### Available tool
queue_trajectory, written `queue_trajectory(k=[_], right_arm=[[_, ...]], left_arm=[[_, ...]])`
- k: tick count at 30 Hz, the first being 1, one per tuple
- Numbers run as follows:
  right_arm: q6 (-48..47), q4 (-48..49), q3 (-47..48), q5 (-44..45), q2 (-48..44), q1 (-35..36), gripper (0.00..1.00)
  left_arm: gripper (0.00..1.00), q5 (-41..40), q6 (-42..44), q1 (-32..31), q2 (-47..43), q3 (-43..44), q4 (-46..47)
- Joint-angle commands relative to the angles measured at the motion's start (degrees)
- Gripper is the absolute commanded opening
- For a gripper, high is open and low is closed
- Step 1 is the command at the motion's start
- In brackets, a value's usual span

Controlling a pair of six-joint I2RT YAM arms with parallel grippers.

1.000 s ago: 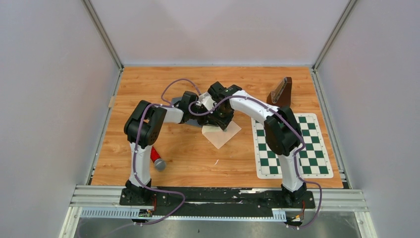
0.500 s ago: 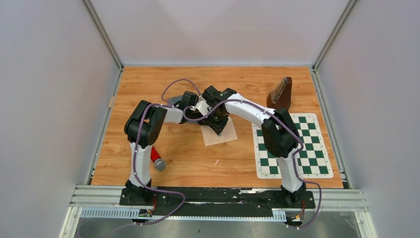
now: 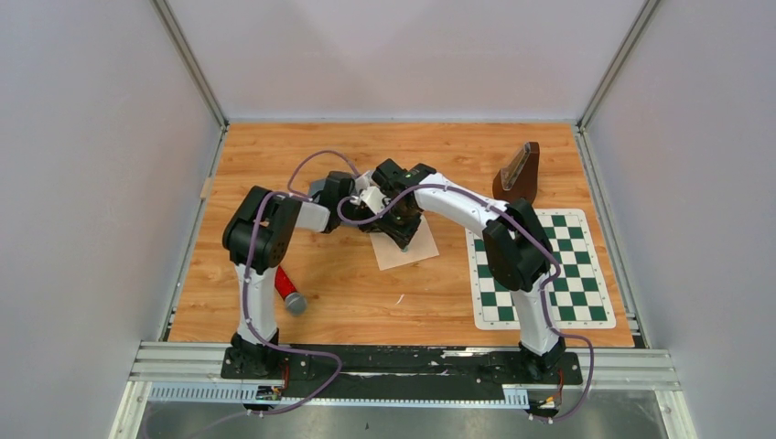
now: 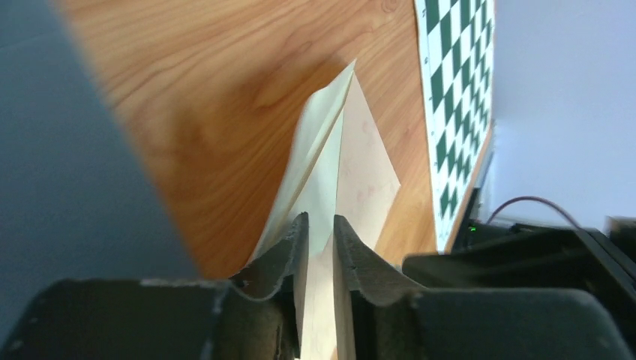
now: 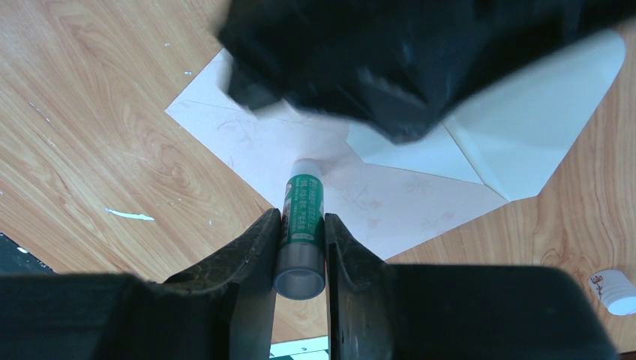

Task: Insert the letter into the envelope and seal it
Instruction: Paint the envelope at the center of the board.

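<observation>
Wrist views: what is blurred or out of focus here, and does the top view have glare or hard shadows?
Left wrist: a grey out-of-focus mass fills the left side; the envelope is fairly sharp. Right wrist: a dark blurred shape covers the top, the glue stick reads clearly. Top external: even light, no glare, soft shadows on the table.

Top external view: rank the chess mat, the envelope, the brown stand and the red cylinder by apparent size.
1. chess mat
2. envelope, partly covered
3. brown stand
4. red cylinder
</observation>
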Motion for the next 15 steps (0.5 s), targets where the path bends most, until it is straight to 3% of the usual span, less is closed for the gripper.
queue_trajectory(k=[1, 7, 15], right_arm=[[1.37, 1.21, -1.29, -0.29, 0.06, -0.11, 0.00], [1.67, 1.28, 0.61, -0.39, 0.78, -0.53, 0.00], [1.44, 1.17, 1.23, 0.22, 0.87, -0.99, 0.00]], left_arm=[[0.23, 3.67, -5.76, 6.40, -9.00, -5.42, 9.40], [0.07, 10.97, 2.96, 8.48, -12.14, -9.49, -0.38], [0.01, 10.45, 9.52, 6.17, -5.17, -2.91, -13.67]])
